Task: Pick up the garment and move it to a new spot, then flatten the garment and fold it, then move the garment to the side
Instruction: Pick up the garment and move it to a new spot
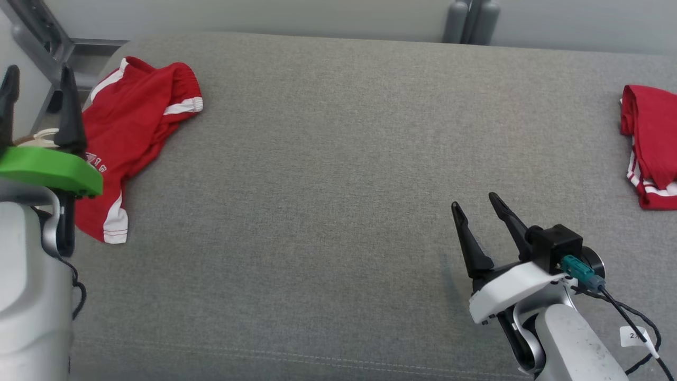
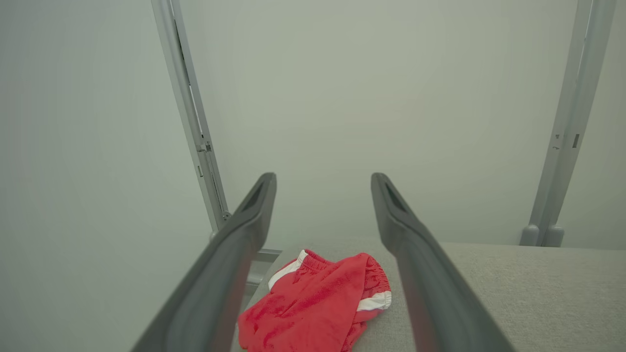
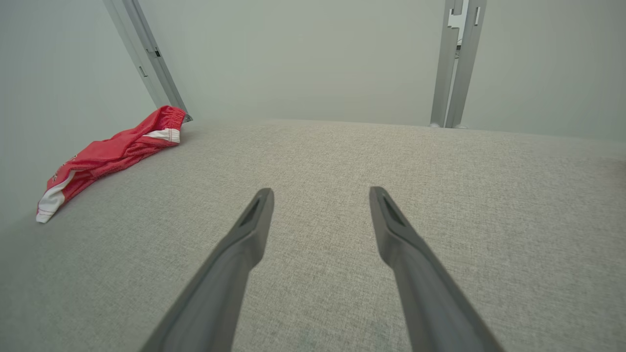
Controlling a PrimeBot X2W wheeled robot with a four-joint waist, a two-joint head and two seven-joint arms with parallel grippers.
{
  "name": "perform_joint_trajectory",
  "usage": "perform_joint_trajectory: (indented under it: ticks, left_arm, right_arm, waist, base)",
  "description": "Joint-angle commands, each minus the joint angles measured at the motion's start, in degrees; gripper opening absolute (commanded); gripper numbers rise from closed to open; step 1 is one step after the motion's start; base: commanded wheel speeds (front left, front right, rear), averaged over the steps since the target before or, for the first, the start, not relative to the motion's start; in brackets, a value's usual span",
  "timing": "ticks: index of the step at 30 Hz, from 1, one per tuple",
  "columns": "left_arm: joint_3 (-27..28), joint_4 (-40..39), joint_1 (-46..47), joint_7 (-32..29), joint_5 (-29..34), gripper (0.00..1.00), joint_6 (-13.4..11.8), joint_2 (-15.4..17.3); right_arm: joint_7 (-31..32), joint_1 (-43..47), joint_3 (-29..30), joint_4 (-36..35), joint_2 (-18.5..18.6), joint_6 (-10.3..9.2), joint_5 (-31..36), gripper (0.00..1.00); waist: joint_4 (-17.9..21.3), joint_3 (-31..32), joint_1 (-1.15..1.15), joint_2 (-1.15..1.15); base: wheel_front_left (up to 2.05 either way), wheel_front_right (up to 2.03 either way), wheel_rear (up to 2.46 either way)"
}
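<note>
A crumpled red garment (image 1: 132, 132) with white stripes lies at the far left of the grey padded table (image 1: 338, 185); it also appears as the garment (image 2: 313, 303) in the left wrist view and the garment (image 3: 107, 151) in the right wrist view. My left gripper (image 1: 37, 76) hangs open above the table's left edge, beside and partly in front of the garment, holding nothing; the left gripper (image 2: 323, 183) points over it. My right gripper (image 1: 476, 203) stands open over the bare right-centre of the table, far from the garment; the right gripper (image 3: 320, 195) is empty.
A second red and white garment (image 1: 653, 145) lies folded at the table's right edge. Grey frame posts (image 1: 470, 21) stand behind the back edge, and a metal frame (image 1: 47, 42) at the back left. The table's middle is bare cloth.
</note>
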State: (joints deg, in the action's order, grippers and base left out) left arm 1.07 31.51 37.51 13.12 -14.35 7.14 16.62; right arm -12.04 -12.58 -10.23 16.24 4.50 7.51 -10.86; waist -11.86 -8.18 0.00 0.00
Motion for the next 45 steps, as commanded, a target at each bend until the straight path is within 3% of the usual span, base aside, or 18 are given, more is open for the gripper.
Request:
perform_joint_trajectory:
  ticks: [1, 11, 21, 37, 45]
  left_arm:
    - [0.05, 0.64, 1.52, 0.05, -0.73, 1.0, 0.25, 0.56]
    - [-3.57, 14.58, 13.25, -1.81, -6.19, 1.0, 0.37, 7.85]
    - [-12.0, 24.06, 20.0, -7.55, -11.69, 1.0, 0.33, 13.59]
    - [-17.27, 36.96, 20.48, -16.79, -18.84, 1.0, 0.34, 15.05]
    - [-18.39, 40.14, 20.44, -17.55, -19.41, 1.0, 0.34, 15.29]
  right_arm:
    - [0.09, -0.79, 0.08, -0.37, 0.34, -0.04, 0.3, 1.0]
    - [0.34, -3.21, 0.61, -2.26, 0.49, -0.04, 1.02, 1.0]
    - [0.9, -4.45, 1.75, -4.19, 1.12, -0.04, 1.47, 1.0]
    - [1.66, -4.82, 3.28, -6.69, 1.11, -0.04, 2.32, 1.0]
    - [2.56, -4.92, 3.63, -8.21, 1.48, -0.04, 2.69, 1.0]
  waist:
    - [2.67, -2.68, 0.0, 0.0]
    - [8.56, -8.23, 0.0, 0.0]
    - [11.96, -13.11, 0.0, 0.0]
    - [14.05, -17.0, 0.0, 0.0]
    - [13.83, -18.47, 0.0, 0.0]
  base:
    - [0.0, 0.0, 0.0]
    - [0.0, 0.0, 0.0]
    - [0.0, 0.0, 0.0]
    - [0.0, 0.0, 0.0]
    - [0.0, 0.0, 0.0]
